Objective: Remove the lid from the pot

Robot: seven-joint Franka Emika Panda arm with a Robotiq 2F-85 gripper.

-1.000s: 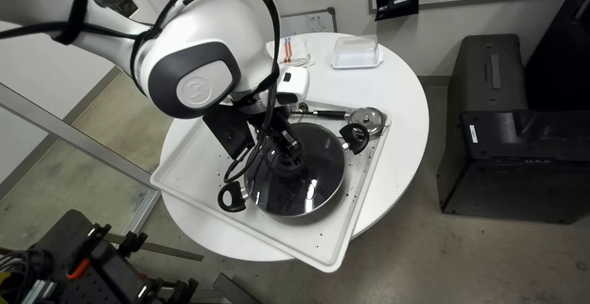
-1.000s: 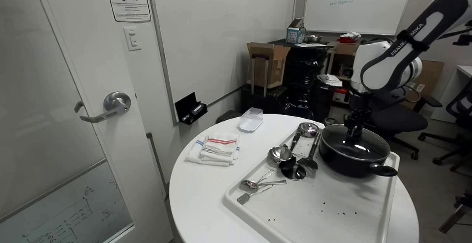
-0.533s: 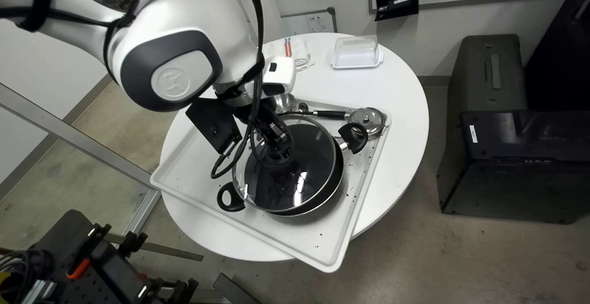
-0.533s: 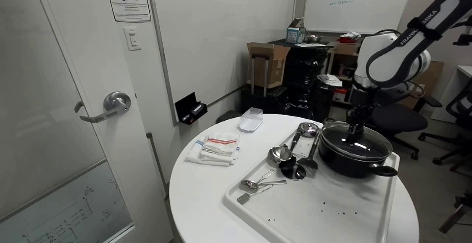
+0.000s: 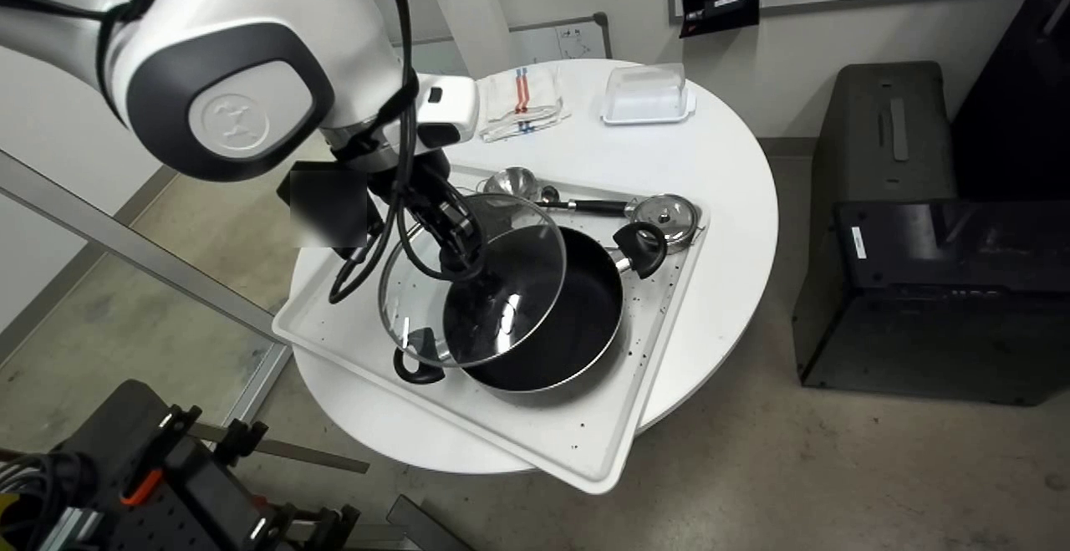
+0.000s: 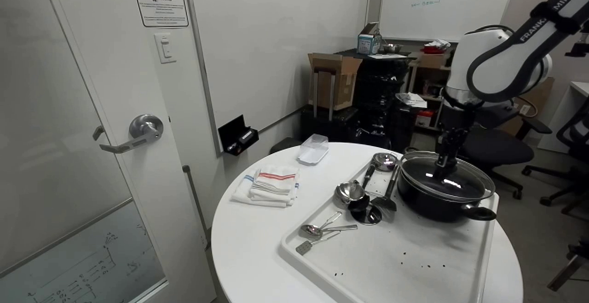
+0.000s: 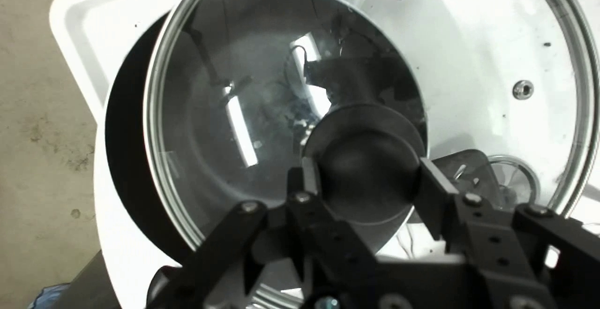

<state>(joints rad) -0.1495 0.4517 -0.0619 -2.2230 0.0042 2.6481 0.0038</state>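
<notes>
My gripper [image 7: 368, 170] is shut on the dark knob [image 7: 370, 182] of the lid in the wrist view. The clear glass lid [image 7: 253, 88] has a thin metal rim and is raised and shifted sideways from the black pot [image 7: 124, 126]. In an exterior view the lid [image 5: 510, 313] overlaps only part of the pot [image 5: 585, 317] and one loop handle, and the pot's black interior shows beside it. My gripper [image 5: 461, 265] hides the knob there. In an exterior view the gripper [image 6: 445, 162] holds the lid [image 6: 464, 183] just above the pot [image 6: 425, 204].
The pot stands in a white tray [image 6: 382, 261] on a round white table [image 6: 248, 248]. A spatula [image 6: 389, 197], a ladle [image 6: 349, 192], several small utensils [image 6: 317, 231] and a round metal item [image 5: 666, 218] lie there. Folded towels [image 6: 271, 185] and a clear container [image 6: 314, 149] stand on the table.
My gripper has lifted the lid off the pot and carried it sideways, toward the left in an exterior view. The pot has stayed in place, and its interior is now partly uncovered.
</notes>
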